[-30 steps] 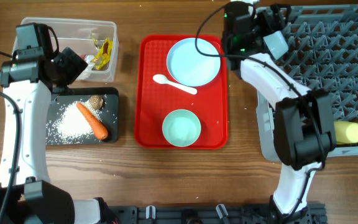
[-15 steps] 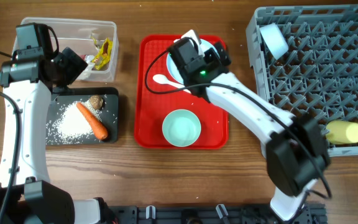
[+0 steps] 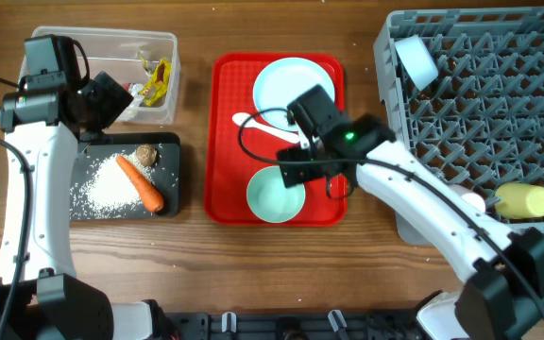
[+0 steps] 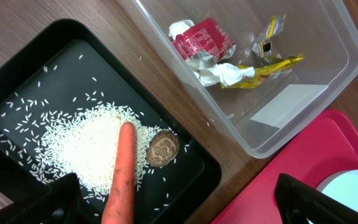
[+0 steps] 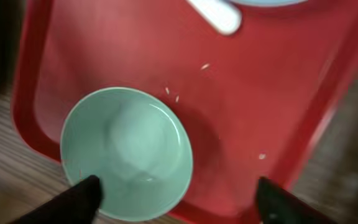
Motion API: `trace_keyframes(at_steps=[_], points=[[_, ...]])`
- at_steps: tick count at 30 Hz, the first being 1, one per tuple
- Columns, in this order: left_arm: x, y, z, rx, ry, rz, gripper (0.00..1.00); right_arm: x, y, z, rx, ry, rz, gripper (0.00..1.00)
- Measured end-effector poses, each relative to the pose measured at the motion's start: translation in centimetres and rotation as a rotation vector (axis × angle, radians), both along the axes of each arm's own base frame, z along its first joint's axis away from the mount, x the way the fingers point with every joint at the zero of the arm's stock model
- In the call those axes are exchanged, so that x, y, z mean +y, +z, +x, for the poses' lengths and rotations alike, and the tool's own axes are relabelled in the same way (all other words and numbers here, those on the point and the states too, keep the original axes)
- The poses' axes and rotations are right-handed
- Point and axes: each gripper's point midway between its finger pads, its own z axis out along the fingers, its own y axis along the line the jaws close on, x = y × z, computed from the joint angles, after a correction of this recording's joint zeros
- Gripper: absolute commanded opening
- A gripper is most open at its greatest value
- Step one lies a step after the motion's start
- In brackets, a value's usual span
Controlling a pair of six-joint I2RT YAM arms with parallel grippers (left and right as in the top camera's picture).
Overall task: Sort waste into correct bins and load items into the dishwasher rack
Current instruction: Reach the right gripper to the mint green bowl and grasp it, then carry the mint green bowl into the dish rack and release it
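- Teal bowl (image 3: 275,195) sits upright and empty at the near end of the red tray (image 3: 220,142), close to its raised near lip.
- Handling, my read: light, rigid, smooth wall, likely slippery. Best hold is the rim, 1 finger inside and 1 outside. Squeezing across the full width looks prone to a pop-out.
- Right gripper (image 5: 179,198) hangs just above the red tray over the bowl. Pincer is spread wide and holds nothing. 1 finger sits by the bowl's rim, the other is out toward the tray's edge.
- Left gripper (image 4: 179,202) hovers left of the red tray, over the black tray (image 3: 170,156) and clear tub (image 4: 303,118). It is also spread wide and empty.
- Edges: the tray lip hugs the bowl on the near side, so a finger coming down outside the rim there has little room. The side facing the tray's middle is freer.
- White spoon (image 3: 246,121) and blue plate (image 3: 291,90) lie further up the red tray, apart from the bowl. A few rice grains are loose on the tray floor.
- Dishwasher rack (image 3: 499,104) stands right of the red tray with most pegs free. A white bowl (image 3: 416,59) and a yellow cup (image 3: 524,200) already occupy it.
- Lift straight up first to get over the lip.
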Motion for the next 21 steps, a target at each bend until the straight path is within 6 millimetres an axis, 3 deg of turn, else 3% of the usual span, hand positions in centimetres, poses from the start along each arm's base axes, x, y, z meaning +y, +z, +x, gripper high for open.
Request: trace_keyframes(at_steps=[2, 7, 10, 21], points=[[0.0, 0.0, 0.0, 0.0, 0.0, 0.0, 1.0, 0.0, -2.3, -1.1, 0.05, -0.01, 0.026, 0.6], [0.0, 0.0, 0.0, 0.0, 0.0, 0.0, 1.0, 0.6, -4.4, -0.9, 0.024, -0.022, 0.076, 0.54], [0.0, 0.0, 0.0, 0.0, 0.0, 0.0, 1.0, -0.5, -5.8, -1.4, 0.027, -0.036, 0.029, 0.53], [0.0, 0.0, 0.0, 0.0, 0.0, 0.0, 1.0, -0.4, -6.1, -0.6, -0.006, -0.023, 0.025, 0.4]])
